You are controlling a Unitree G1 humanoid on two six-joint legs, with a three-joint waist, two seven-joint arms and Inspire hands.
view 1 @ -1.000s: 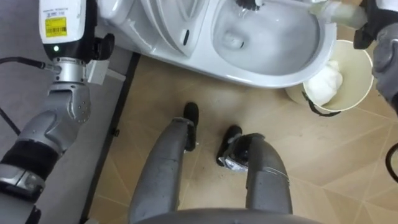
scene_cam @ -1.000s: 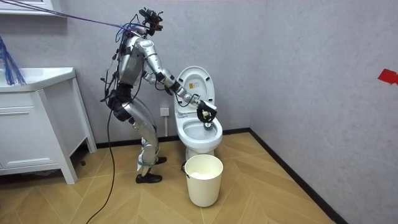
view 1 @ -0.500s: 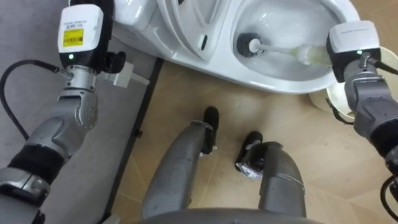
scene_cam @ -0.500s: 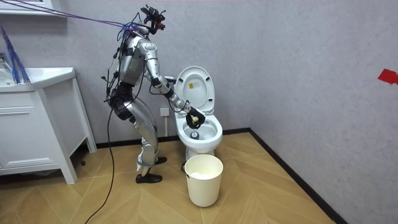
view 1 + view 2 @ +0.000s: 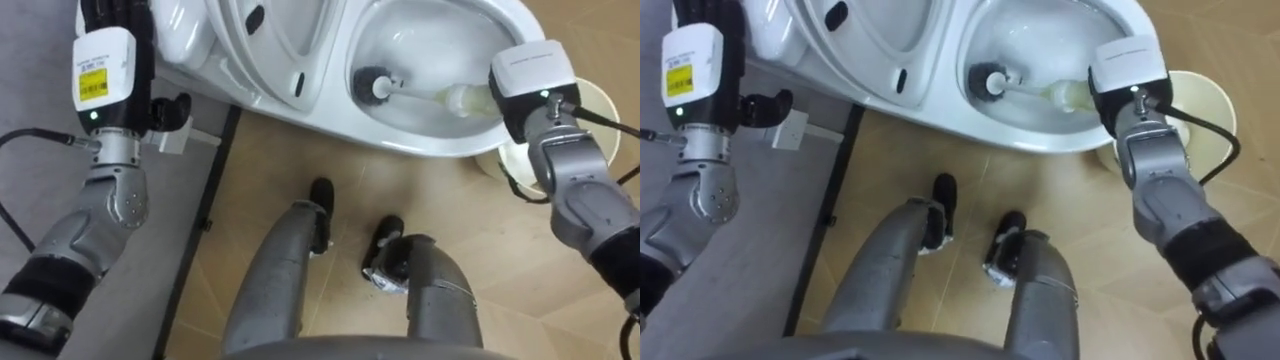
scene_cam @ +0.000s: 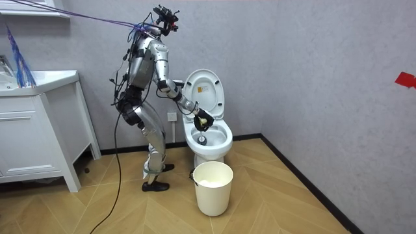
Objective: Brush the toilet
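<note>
Right hand (image 6: pixel 204 121) is gripping the toilet brush (image 5: pixel 452 98), fingers wrapped round its pale, translucent handle at the bowl's right rim. The brush head, a dark round bristle ring with a pale centre, is sitting low in the toilet bowl (image 5: pixel 420 140). The bowl is glossy white ceramic, oval, with the lid (image 5: pixel 270 40) standing raised. A round cream waste bin (image 6: pixel 212 187) is standing on the tan wood-plank floor (image 5: pixel 480 250), right of the bowl. Left hand (image 5: pixel 112 15) is showing far left, beside the lid. Against a second ago, the right hand is sitting further toward the room view's left.
</note>
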